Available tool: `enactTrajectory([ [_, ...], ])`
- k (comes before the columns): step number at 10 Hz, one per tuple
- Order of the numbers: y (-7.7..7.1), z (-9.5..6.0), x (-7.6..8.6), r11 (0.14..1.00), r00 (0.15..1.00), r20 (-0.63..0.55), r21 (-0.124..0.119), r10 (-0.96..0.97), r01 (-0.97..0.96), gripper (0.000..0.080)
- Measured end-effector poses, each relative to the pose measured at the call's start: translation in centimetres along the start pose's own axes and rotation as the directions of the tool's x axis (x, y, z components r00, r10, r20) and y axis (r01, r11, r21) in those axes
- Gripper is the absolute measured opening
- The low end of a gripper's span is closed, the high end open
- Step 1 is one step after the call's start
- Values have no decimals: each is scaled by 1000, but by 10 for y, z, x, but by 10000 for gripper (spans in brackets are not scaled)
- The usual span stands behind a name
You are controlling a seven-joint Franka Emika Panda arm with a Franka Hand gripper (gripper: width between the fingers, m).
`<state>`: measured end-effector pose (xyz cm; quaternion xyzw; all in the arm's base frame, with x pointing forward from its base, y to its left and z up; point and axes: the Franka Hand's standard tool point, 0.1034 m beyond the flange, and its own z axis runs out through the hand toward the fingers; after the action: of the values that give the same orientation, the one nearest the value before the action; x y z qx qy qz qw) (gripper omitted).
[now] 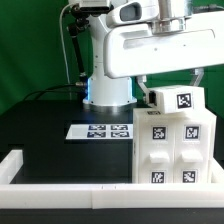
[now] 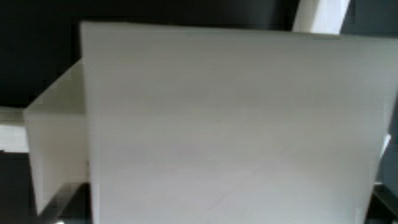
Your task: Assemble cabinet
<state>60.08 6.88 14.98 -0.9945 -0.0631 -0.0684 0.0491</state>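
The white cabinet (image 1: 176,148) stands at the exterior view's right, close to the front rail, with several black-and-white tags on its front. A smaller white top panel (image 1: 178,100) with one tag sits on it. My gripper (image 1: 172,84) hangs straight over this panel, a finger down each side of it, and seems shut on it. In the wrist view a plain white panel face (image 2: 222,125) fills almost the whole picture and leaves my fingers showing only at the bottom corners.
The marker board (image 1: 100,131) lies flat on the black table mid-scene. A long white border rail (image 1: 70,186) runs along the front, with a side piece (image 1: 12,165) at the exterior view's left. The robot base (image 1: 108,92) stands behind.
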Motion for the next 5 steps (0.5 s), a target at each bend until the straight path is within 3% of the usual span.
enactTrajectory([
  [5, 0, 0, 1, 1000, 1000, -9, -2, 1, -1, 563],
])
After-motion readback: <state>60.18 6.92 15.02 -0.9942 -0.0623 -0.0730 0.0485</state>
